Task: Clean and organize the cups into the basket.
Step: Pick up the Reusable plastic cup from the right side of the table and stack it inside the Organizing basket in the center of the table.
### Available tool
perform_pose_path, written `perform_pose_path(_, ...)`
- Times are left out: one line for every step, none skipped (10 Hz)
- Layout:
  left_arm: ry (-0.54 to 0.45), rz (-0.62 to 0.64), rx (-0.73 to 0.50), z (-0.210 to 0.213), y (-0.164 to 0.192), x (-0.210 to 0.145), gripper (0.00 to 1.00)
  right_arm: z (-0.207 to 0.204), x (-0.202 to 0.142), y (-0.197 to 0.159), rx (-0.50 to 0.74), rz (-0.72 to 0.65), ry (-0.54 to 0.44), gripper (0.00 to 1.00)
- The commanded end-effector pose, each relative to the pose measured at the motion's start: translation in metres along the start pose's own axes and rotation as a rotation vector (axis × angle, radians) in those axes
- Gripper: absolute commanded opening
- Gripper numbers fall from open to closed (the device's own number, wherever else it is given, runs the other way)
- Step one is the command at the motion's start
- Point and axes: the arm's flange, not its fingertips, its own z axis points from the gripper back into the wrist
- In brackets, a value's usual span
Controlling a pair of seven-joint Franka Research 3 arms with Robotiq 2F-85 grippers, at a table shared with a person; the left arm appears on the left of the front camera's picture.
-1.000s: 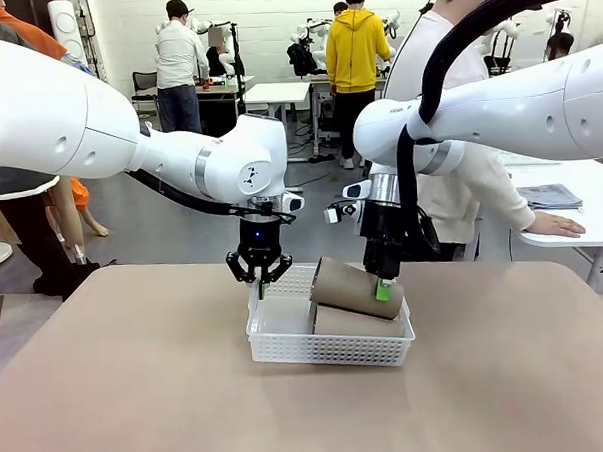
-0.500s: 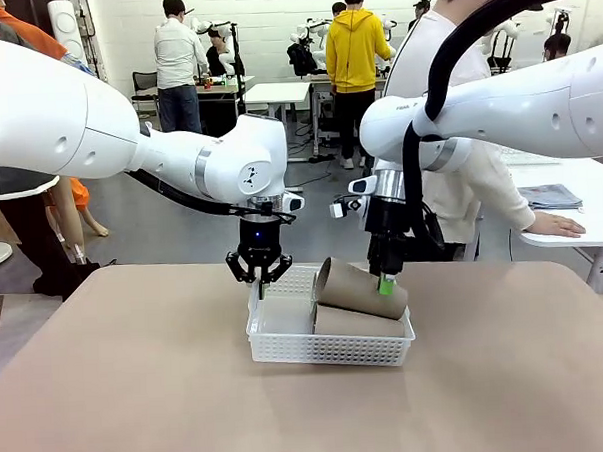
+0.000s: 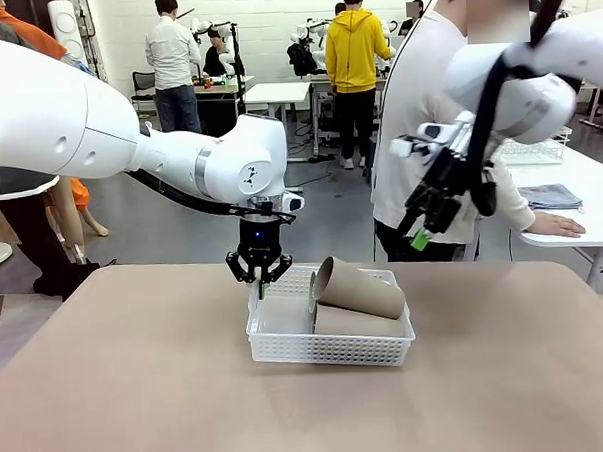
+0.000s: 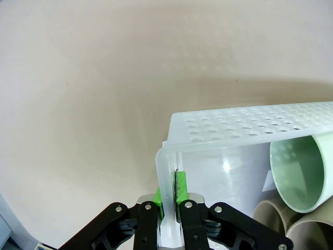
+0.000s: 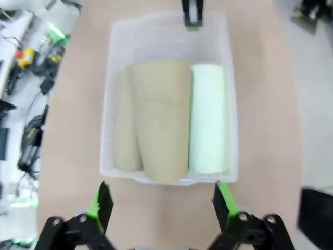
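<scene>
Gripping the basket (image 3: 329, 335) wall, left tool (image 4: 169, 200) looks clamped; cups (image 5: 161, 133) inside.

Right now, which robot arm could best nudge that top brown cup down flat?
Probably the right. Its pincer is open and free above the basket, while the left pincer is shut on the basket's rim. The top tan cup lies tilted across the others.
</scene>
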Motion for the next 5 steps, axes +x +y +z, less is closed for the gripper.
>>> perform_pose_path(-0.002,0.001,-0.001,0.001,0.001,0.0,0.03,0.011,-0.058,0.05,0.007,0.109,-0.231,1.0)
perform_pose_path(-0.002,0.001,-0.001,0.001,0.001,0.0,0.03,0.026,-0.086,0.067,-0.01,0.117,-0.317,1.0)
perform_pose_path(-0.002,0.001,-0.001,0.001,0.001,0.0,0.03,0.037,-0.114,0.089,-0.039,0.113,-0.386,1.0)
perform_pose_path(-0.002,0.001,-0.001,0.001,0.001,0.0,0.03,0.043,-0.134,0.108,-0.063,0.09,-0.422,1.0)
perform_pose_path(-0.002,0.001,-0.001,0.001,0.001,0.0,0.03,0.045,-0.153,0.125,-0.114,0.052,-0.445,1.0)
